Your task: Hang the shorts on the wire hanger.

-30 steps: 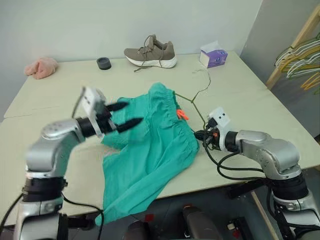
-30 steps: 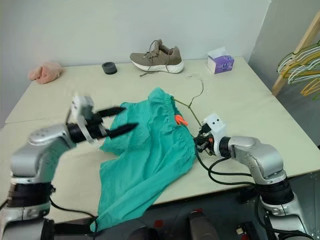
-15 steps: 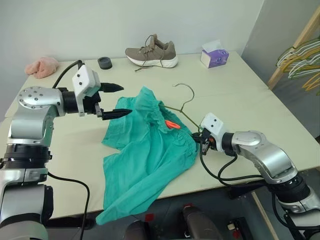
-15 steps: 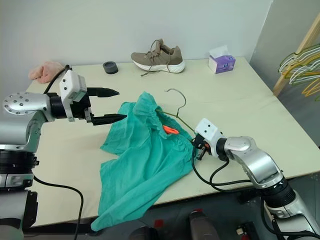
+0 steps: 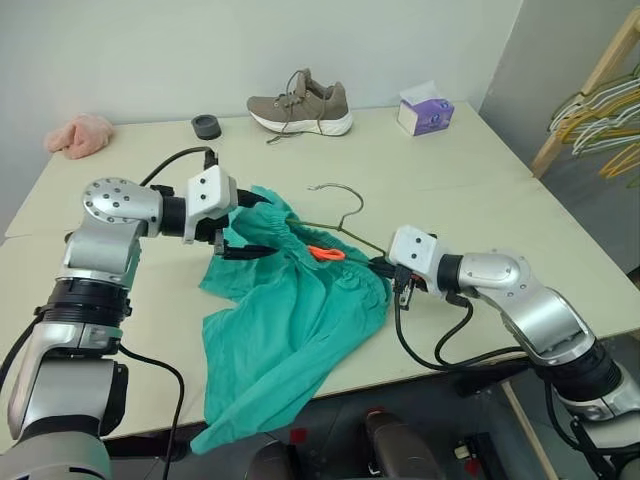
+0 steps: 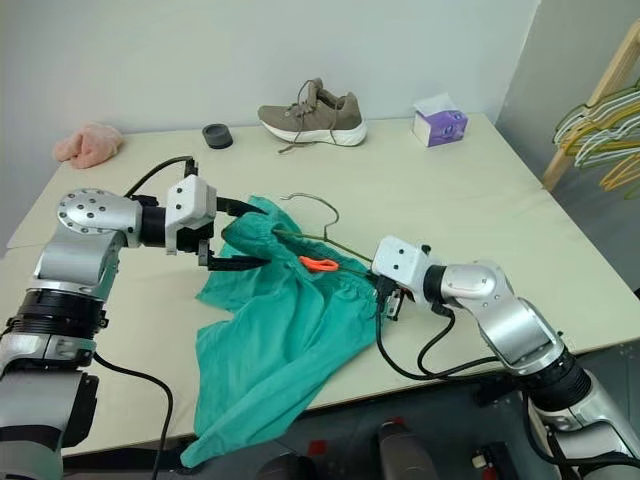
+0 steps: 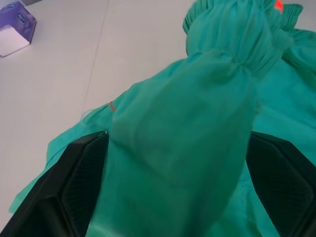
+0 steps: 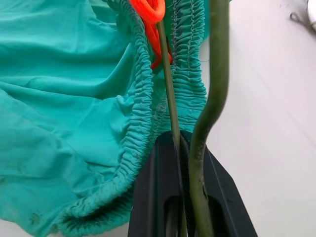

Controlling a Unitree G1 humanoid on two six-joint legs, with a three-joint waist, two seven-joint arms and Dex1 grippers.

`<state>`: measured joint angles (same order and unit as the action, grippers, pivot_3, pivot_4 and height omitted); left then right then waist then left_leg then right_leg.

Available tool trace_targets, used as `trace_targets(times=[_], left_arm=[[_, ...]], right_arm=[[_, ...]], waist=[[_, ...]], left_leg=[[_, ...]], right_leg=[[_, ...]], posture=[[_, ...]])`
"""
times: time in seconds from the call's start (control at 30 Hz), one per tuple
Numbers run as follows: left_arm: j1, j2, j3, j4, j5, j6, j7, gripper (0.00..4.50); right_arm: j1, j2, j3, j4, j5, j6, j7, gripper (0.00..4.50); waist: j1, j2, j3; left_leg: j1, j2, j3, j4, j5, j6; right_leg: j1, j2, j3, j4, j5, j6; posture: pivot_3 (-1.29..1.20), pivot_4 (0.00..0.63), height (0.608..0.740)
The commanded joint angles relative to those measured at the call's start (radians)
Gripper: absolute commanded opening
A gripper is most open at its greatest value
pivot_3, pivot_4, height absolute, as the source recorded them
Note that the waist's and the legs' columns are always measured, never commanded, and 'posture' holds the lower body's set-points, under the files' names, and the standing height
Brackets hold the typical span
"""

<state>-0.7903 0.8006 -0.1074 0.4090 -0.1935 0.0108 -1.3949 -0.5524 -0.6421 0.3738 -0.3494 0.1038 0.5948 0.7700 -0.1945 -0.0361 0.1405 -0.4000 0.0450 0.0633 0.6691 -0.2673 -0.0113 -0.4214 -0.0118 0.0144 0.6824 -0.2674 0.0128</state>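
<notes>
My left gripper (image 5: 243, 226) stands wide, one finger on each side of a raised fold of the shorts (image 5: 290, 320), not yet pinched. My right gripper (image 8: 185, 197) is clamped shut on the wire hanger (image 5: 340, 222) at its lower corner, right against the gathered waistband.

What could go wrong: if I close the left too shallow, I judge the soft cloth slides out and the fold drops back onto the counter (image 5: 480, 180). The right grip is on thin wire, so any tug from the left could twist the hanger in my fingers or drag the waistband off the wire. One leg already spills over the near edge of the counter, and its weight could pull the whole garment floorward once I lift.

The shorts look teal-green and limp, bunched and rumpled, the elastic waistband tightly ruched, the orange tag (image 5: 322, 254) sitting bright just beside the wire. They lie mid-counter toward the near edge. The hanger is olive, very thin, its hook (image 5: 336, 189) curling up toward the far edge, its wire running along the waistband; how much of it lies inside the cloth I cannot tell.
</notes>
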Motion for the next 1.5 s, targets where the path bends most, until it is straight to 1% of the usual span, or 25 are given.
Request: trace_targets(times=[0.03, 0.13, 0.47, 0.53, 0.57, 0.67, 0.7, 0.8, 0.97, 1.17, 1.27, 1.33, 1.4, 1.5], left_arm=[[0.000, -0.004, -0.002, -0.026, 0.003, -0.003, -0.014, 4.47], [0.010, -0.004, -0.006, -0.034, 0.005, 0.001, -0.022, 3.90], [0.036, -0.004, -0.013, -0.066, 0.005, 0.019, -0.037, 0.84], [0.041, -0.003, -0.015, -0.073, 0.006, 0.023, -0.044, 0.32], [0.044, -0.003, -0.014, -0.076, 0.007, 0.025, -0.046, 0.19], [0.050, -0.002, -0.013, -0.084, 0.010, 0.032, -0.050, 0.01], [0.052, -0.002, -0.012, -0.086, 0.011, 0.036, -0.050, 0.01], [0.054, 0.000, -0.007, -0.085, 0.018, 0.041, -0.047, 0.00], [0.056, 0.002, 0.002, -0.074, 0.028, 0.044, -0.026, 0.00], [0.075, 0.004, 0.014, -0.078, 0.026, 0.058, 0.006, 0.00], [0.080, 0.002, 0.020, -0.080, 0.022, 0.064, 0.021, 0.00], [0.079, -0.003, 0.026, -0.079, 0.018, 0.072, 0.033, 0.00], [0.076, -0.006, 0.027, -0.078, 0.015, 0.077, 0.039, 0.00], [0.072, -0.012, 0.027, -0.078, 0.012, 0.081, 0.047, 0.00]], right_arm=[[-0.030, 0.003, -0.011, -0.043, -0.014, -0.048, 0.026, 0.00], [-0.028, 0.004, -0.007, -0.050, -0.027, -0.064, 0.040, 0.00], [-0.016, 0.007, -0.006, -0.058, -0.062, -0.112, 0.076, 0.00], [-0.012, 0.005, -0.003, -0.059, -0.062, -0.131, 0.096, 0.00], [-0.009, 0.002, 0.000, -0.060, -0.063, -0.140, 0.106, 0.00], [-0.001, -0.013, 0.010, -0.057, -0.056, -0.179, 0.152, 0.00], [0.005, -0.018, 0.007, -0.057, -0.057, -0.188, 0.159, 0.00], [0.018, -0.035, -0.008, -0.035, -0.078, -0.224, 0.158, 0.73], [0.067, -0.116, -0.065, -0.007, -0.085, -0.277, 0.190, 2.44], [0.177, -0.253, -0.230, 0.029, -0.069, -0.251, 0.183, 4.48], [0.260, -0.289, -0.338, 0.018, -0.007, -0.178, 0.193, 4.48], [0.318, -0.257, -0.415, -0.044, 0.103, -0.046, 0.189, 4.48], [0.360, -0.186, -0.453, -0.122, 0.189, 0.076, 0.137, 4.48], [0.375, -0.013, -0.453, -0.214, 0.255, 0.233, -0.019, 4.48]], waist=[[0.000, 0.000, 0.000], [-0.001, 0.000, 0.000], [-0.001, 0.000, 0.000], [0.000, 0.000, 0.000], [0.000, 0.000, 0.000], [-0.001, 0.000, 0.000], [-0.001, 0.000, 0.000], [-0.001, 0.000, 0.000], [0.000, 0.000, 0.000], [0.005, 0.000, 0.000], [0.004, 0.000, 0.000], [0.004, 0.000, 0.000], [0.000, 0.000, 0.000], [-0.005, 0.000, 0.000]], left_leg=[[0.000, 0.000, 0.000, 0.001, 0.000, 0.000], [0.000, 0.000, 0.000, 0.002, 0.000, 0.000], [0.000, 0.000, 0.000, 0.009, 0.000, 0.000], [0.000, 0.000, 0.000, 0.009, 0.000, 0.000], [0.000, 0.000, 0.000, 0.009, 0.000, 0.000], [0.000, 0.000, -0.001, 0.009, 0.000, 0.000], [0.000, 0.000, -0.001, 0.009, 0.000, 0.000], [0.000, 0.000, -0.001, 0.009, 0.000, 0.000], [0.000, 0.000, -0.001, 0.009, 0.000, 0.000], [0.000, -0.001, 0.000, 0.010, 0.000, 0.000], [0.000, 0.000, 0.000, 0.010, 0.000, 0.000], [0.000, 0.000, -0.001, 0.009, 0.000, 0.000], [0.001, 0.001, -0.001, 0.009, 0.000, 0.000], [0.002, 0.002, -0.001, 0.009, 0.000, 0.000]], right_leg=[[0.000, 0.000, 0.000, 0.000, 0.000, 0.000], [0.000, 0.000, 0.000, 0.001, 0.000, 0.000], [0.000, -0.001, 0.000, 0.009, 0.000, 0.000], [0.000, -0.001, 0.000, 0.009, 0.000, 0.000], [0.000, -0.001, 0.000, 0.009, 0.000, 0.000], [0.000, 0.000, 0.000, 0.009, 0.000, 0.000], [0.000, 0.000, 0.000, 0.009, 0.000, 0.000], [0.000, 0.000, 0.000, 0.009, 0.000, 0.000], [0.000, 0.000, 0.000, 0.009, 0.000, 0.000], [0.001, -0.001, 0.000, 0.009, 0.000, 0.000], [0.001, -0.001, 0.000, 0.010, 0.000, 0.000], [0.001, -0.001, 0.000, 0.010, 0.000, 0.000], [0.001, -0.001, 0.000, 0.010, 0.000, 0.000], [0.001, -0.001, 0.001, 0.012, 0.000, 0.000]], posture=[[-0.22, 0.097, 0.740], [-0.22, 0.097, 0.740], [-0.22, 0.095, 0.740], [-0.22, 0.094, 0.740], [-0.22, 0.094, 0.740], [-0.22, 0.092, 0.740], [-0.22, 0.092, 0.740], [-0.22, 0.091, 0.740], [-0.21, 0.096, 0.740], [-0.22, 0.106, 0.740], [-0.22, 0.107, 0.740], [-0.23, 0.109, 0.740], [-0.23, 0.109, 0.740], [-0.23, 0.110, 0.740]])
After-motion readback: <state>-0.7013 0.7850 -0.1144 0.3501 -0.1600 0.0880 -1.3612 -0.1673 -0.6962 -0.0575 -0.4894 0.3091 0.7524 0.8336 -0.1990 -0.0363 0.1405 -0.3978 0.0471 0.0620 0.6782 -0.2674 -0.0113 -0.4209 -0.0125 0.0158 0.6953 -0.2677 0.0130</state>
